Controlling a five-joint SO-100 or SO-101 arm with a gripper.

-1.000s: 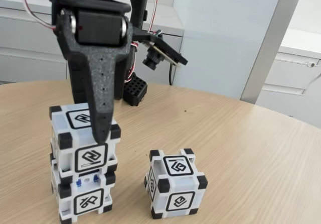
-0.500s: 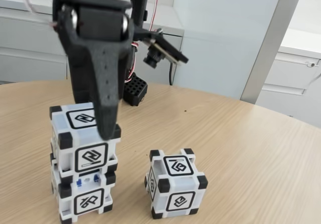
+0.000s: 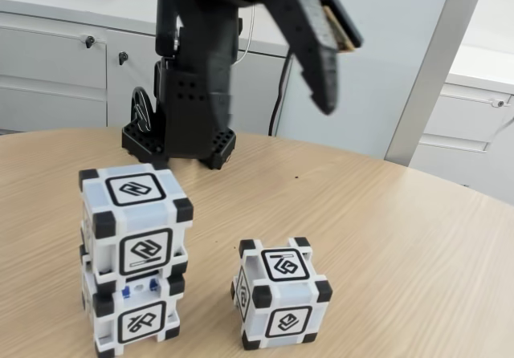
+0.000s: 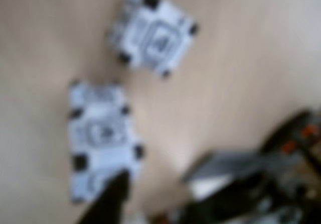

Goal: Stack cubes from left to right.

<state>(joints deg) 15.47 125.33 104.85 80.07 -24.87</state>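
Fixed view: two cubes stacked (image 3: 135, 258), third cube (image 3: 280, 292) beside on worktop (image 3: 401, 237). Pincer (image 3: 321, 69) raised, holding nothing; open. Wrist view blurred, cubes from above.

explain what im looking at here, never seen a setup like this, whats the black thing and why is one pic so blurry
The black thing is a small robot arm bolted near the back of a round wooden table. Its tip is a two-finger gripper, raised high above the table and holding nothing; its fingers are open.

The sharp picture comes from a fixed camera set above table height. The blurry one comes from a camera riding on the arm's wrist, looking down at the table.

On the table are three white cubes with black corners. Two form a stack on the left of the fixed view; the lower one shows small blue parts. The single cube sits to the right, apart from the stack.
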